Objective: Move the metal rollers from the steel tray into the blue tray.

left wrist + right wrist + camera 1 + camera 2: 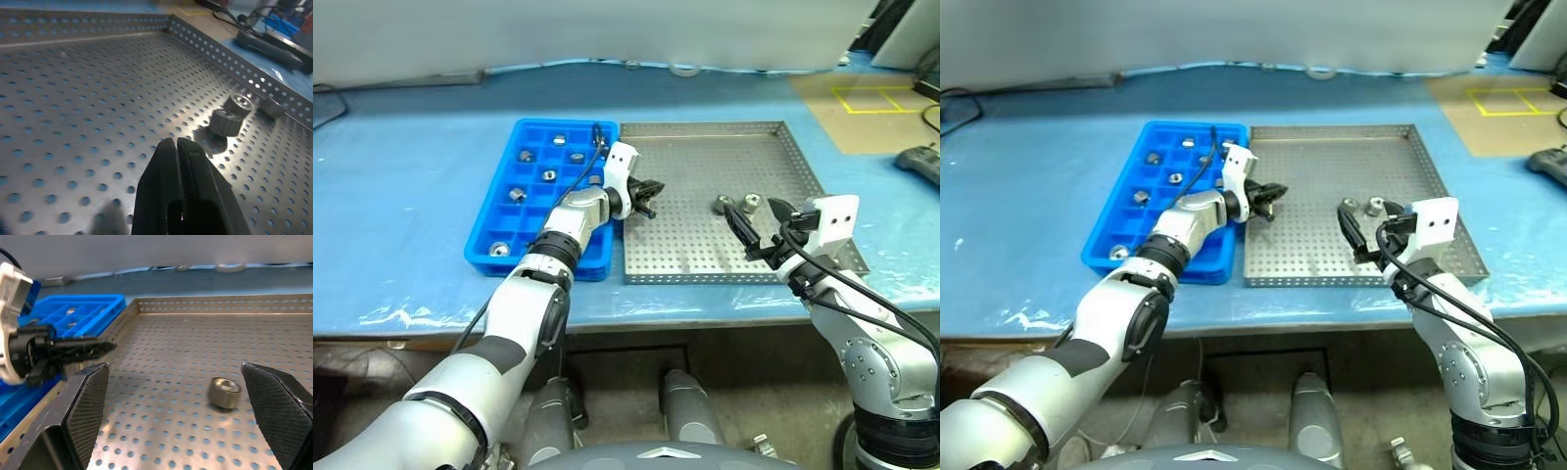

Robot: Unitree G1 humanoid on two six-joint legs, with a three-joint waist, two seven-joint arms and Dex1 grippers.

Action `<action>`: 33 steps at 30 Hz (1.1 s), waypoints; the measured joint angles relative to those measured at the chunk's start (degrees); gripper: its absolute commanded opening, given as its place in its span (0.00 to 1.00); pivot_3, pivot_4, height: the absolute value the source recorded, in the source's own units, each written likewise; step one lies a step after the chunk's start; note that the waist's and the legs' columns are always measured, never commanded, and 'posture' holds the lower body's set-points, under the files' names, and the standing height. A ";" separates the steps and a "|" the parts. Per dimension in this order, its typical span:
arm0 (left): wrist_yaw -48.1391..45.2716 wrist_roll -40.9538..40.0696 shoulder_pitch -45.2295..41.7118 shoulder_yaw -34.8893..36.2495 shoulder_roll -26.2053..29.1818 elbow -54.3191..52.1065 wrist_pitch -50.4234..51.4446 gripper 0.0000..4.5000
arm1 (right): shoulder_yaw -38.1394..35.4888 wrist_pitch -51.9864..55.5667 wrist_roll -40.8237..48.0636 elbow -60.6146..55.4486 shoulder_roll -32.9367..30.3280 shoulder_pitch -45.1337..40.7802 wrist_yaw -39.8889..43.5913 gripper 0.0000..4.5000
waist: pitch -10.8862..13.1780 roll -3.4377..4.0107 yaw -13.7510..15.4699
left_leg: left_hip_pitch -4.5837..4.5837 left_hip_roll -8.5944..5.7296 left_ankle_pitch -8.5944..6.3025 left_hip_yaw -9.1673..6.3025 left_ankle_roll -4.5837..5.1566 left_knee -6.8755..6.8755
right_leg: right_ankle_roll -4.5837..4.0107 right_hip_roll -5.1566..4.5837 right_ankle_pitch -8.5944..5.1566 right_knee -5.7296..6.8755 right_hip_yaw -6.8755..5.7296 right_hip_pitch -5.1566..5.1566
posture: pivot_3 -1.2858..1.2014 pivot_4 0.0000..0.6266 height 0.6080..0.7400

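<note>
Now left tool closed (empty); right tool wide open.

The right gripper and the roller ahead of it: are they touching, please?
Apart: in the right wrist view the roller lies between the right gripper's open fingers, perforated floor visible either side.

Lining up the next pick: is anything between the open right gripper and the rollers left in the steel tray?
Nothing visible. The right gripper is open toward a metal roller across bare steel tray floor. The shut left gripper hovers aside.

Blue tray — grey perforated tray
</note>
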 measured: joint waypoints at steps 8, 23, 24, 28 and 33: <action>8.49 -1.44 -0.26 3.36 3.72 -2.12 -4.77 0.03 | 1.60 -0.04 -2.15 2.00 1.23 -1.56 1.86 1.00 | -0.02 0.03 4.99 | 0.13 0.05 0.11 0.11 -0.17 -0.12 | -0.08 0.07 0.05 0.05 0.15 -0.05 | 0.41 0.24 1.00; 9.61 0.28 10.07 -0.80 9.04 -13.53 0.75 0.03 | 3.09 -1.06 -5.67 4.92 4.33 -2.34 4.23 1.00 | -0.02 0.02 6.18 | 0.18 0.39 0.31 0.11 -0.53 -0.22 | -0.07 0.34 0.05 0.28 0.20 -0.25 | 0.42 0.24 1.00; 9.80 0.37 10.50 -0.93 9.53 -14.28 1.11 0.03 | 3.10 -1.09 -5.78 5.03 4.35 -2.36 4.36 1.00 | -0.02 0.02 6.12 | 0.20 0.46 0.34 0.11 -0.58 -0.22 | -0.07 0.50 0.05 0.31 0.23 -0.27 | 0.42 0.24 1.00; 11.02 0.77 12.62 -1.18 11.57 -17.89 1.88 0.03 | 3.14 -1.58 -6.42 5.88 4.59 -2.50 4.91 1.00 | -0.02 0.02 5.89 | 0.30 1.06 0.62 0.09 -1.04 -0.51 | -0.18 1.03 0.11 0.32 0.30 -0.41 | 0.43 0.24 1.00; 12.33 0.74 14.57 -1.17 12.42 -21.42 3.14 0.03 | 4.29 -2.20 -7.58 7.58 5.57 -3.28 5.85 1.00 | -0.02 0.02 5.86 | 0.41 1.59 1.02 0.09 -1.65 -0.95 | -0.30 1.55 0.17 0.47 0.60 -0.70 | 0.44 0.24 1.00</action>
